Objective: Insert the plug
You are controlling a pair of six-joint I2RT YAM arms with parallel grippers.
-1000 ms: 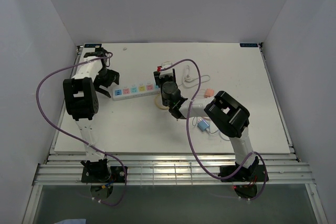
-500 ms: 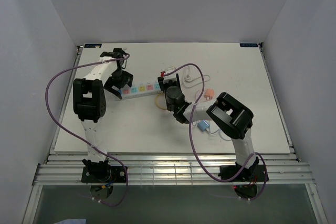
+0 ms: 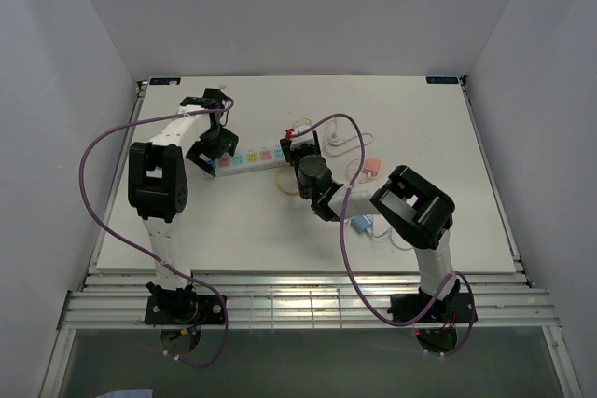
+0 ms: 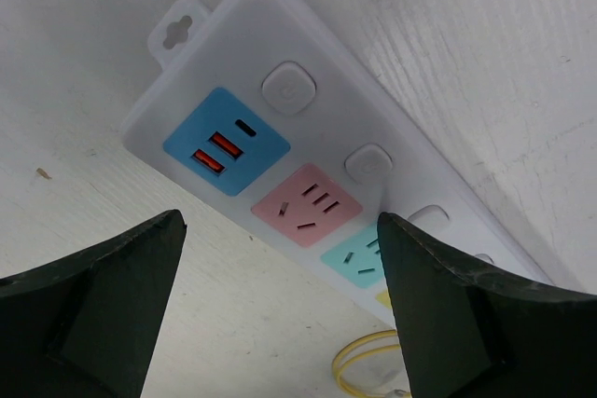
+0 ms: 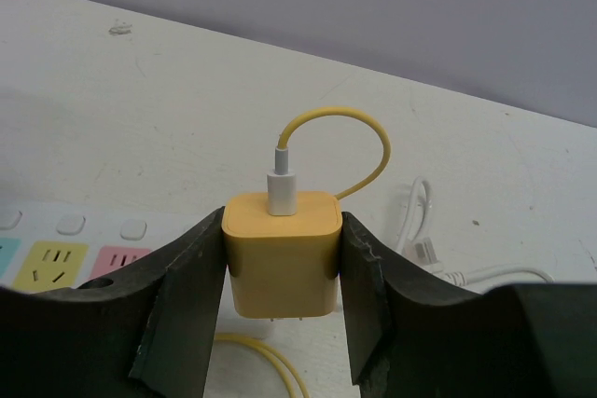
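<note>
This looks like a robotics lab test cell. A white table (image 3: 187, 230) is boxed in by plain pale walls (image 3: 65, 90), and a left arm (image 3: 154, 179) and right arm (image 3: 415, 212) are bolted to a slotted metal rail (image 3: 308, 297), with purple cables (image 3: 81, 174) looping off them.

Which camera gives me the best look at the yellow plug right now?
Right wrist: the plug sits centred and close, clamped in the right gripper, prongs just visible below. The top view hides it under that gripper; only its yellow cable shows. The left wrist view shows a bit of cable, no plug.
</note>
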